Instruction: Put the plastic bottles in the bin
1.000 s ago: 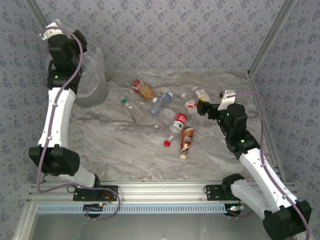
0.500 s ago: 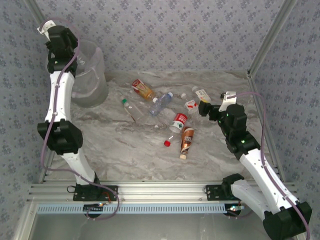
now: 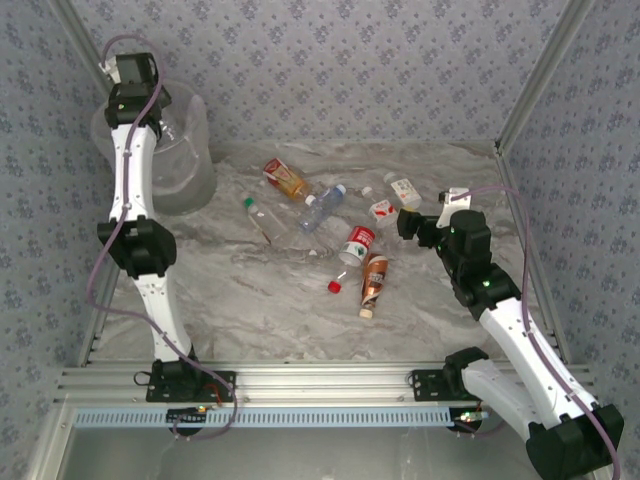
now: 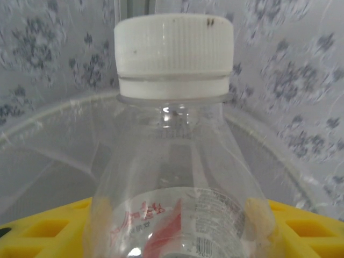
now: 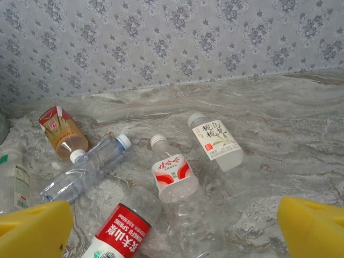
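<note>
Marbled table (image 3: 250, 300) bears bottles (image 3: 357, 245); floral walls (image 3: 350, 60).

Top cam: fixed, high up behind arm bases, looks down & fwd over whole table (image 3: 250, 300) to back wall; wide, far off. Left wrist cam: sits over the bin (image 3: 190, 170), looks roughly level across its rim at the wall, v. close to a white-capped bottle (image 4: 174, 177) right in front of lens. Right wrist cam: well above tabletop, faces back wall over lying bottles (image 5: 172, 174). It shares w/ top cam the orange-label bottle (image 5: 62, 131), white-label bottle (image 5: 217, 142) & neighbours.
</note>
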You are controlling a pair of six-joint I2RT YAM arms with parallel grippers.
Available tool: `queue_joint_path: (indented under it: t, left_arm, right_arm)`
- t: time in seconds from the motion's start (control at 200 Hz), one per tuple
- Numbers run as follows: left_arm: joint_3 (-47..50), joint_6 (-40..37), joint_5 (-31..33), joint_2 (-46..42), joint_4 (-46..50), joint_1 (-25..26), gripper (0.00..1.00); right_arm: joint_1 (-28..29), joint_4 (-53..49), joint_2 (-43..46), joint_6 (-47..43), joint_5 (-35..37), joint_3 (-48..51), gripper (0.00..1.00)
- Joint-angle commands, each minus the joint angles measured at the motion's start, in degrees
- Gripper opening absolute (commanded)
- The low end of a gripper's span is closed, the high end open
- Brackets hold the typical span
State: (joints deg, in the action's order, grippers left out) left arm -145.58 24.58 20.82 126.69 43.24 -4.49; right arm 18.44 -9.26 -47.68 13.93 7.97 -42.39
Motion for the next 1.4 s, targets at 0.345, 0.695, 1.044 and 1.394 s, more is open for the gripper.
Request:
queue_joint_path:
  t: [0.345, 0.695, 1.044, 1.394]
  left_arm:
    - [-0.8, 3.6, -1.4, 3.2, 11.5, 0.7, 0.77]
    - [-1.0, 5.0, -4.1, 0.3, 11.6, 0.7, 0.96]
    - [-0.9, 1.9, -11.9, -4.6, 10.6, 0.7, 1.0]
    - [6.1, 0.9, -21.3, -11.9, 5.3, 1.1, 0.99]
  right_arm:
    - [0.5, -2.9, -0.4, -0.2, -0.5, -1.2, 1.0]
    - [0.5, -5.7, -1.3, 4.2, 3.7, 0.7, 1.0]
    - [0.2, -6.7, -1.5, 17.3, 1.6, 7.7, 1.0]
    - [5.4, -9.4, -2.0, 25.5, -1.1, 12.7, 1.0]
